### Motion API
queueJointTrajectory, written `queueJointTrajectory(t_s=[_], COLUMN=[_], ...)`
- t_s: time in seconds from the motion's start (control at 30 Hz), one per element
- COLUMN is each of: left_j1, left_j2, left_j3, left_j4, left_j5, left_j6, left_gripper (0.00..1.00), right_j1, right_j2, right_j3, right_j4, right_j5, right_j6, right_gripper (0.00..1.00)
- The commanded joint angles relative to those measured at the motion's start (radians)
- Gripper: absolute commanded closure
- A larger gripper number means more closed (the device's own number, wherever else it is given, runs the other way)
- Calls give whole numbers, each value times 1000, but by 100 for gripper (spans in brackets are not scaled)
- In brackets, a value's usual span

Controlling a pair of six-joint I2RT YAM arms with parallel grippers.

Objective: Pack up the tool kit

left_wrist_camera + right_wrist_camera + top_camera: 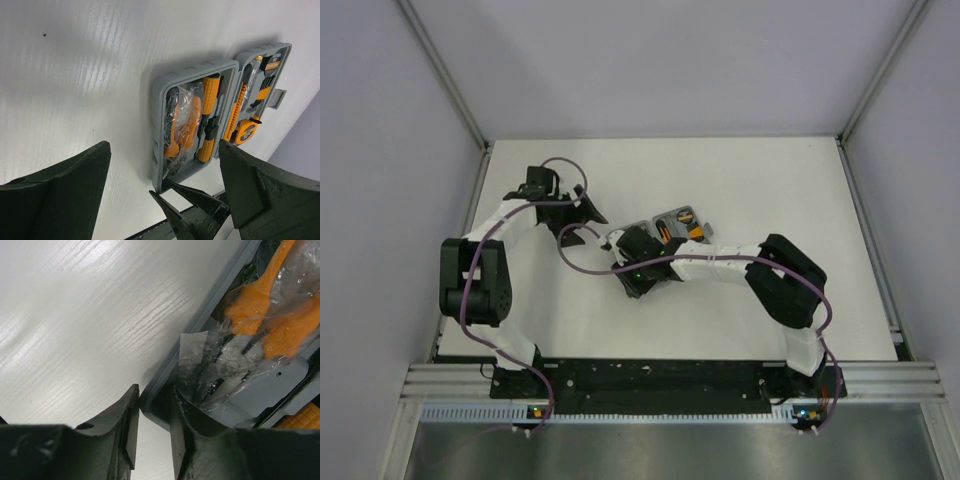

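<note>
The small flat grey plastic hinged case [159, 120] was seen lying open on the white counter [75, 75], near the middle of the overhead frame. Its two halves were set side by side, with their long axes running from lower left to upper right in the left wrist view. An orange-and-black screwdriver [209, 115] and plastic-wrapped orange-handled pliers [182, 122] were held in the nearer half, and a round orange tape measure [245, 131] in the farther one. The right end effector [152, 400] was found at the bottom corner of the nearer half, pressed together on the rim, one finger outside the wall and one inside. The left end effector [163, 150] was spread wide and held nothing. It was placed apart from the case, which lay ahead of it and toward the upper right of its view. The right arm was thus judged the nearer. Any folding of that half was judged to turn about the hinge between the halves.
</note>
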Motion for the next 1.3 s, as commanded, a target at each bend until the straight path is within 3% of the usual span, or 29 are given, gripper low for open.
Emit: queueJointTrajectory(t_s=[0.0,0.2,0.37,0.67,0.77,0.9,1.0,1.27], left_j1=[6,6,-6,-49,-62,-68,-68,-86], left_j2=[-16,-15,-3,28,43,65,71,71], left_j3=[-30,-80,-150,-182,-171,-173,-174,-168], left_j4=[73,128,217,254,258,246,246,332], left_j5=[76,159,264,293,288,276,271,299], left_j6=[-10,-4,-25,-33,-48,-73,-83,-117], left_gripper=[9,9,12,16,23,43,51,52], right_j1=[19,17,16,1,-4,-16,-24,-47], right_j2=[28,8,-6,-60,-60,-61,-66,-73], right_j3=[-3,12,98,84,89,94,94,86], right_j4=[13,18,18,145,163,194,225,321], right_j5=[35,55,-16,-97,-106,-112,-114,-200], right_j6=[4,17,21,71,93,129,168,215], right_gripper=[78,100,100,100,100,100,100,100])
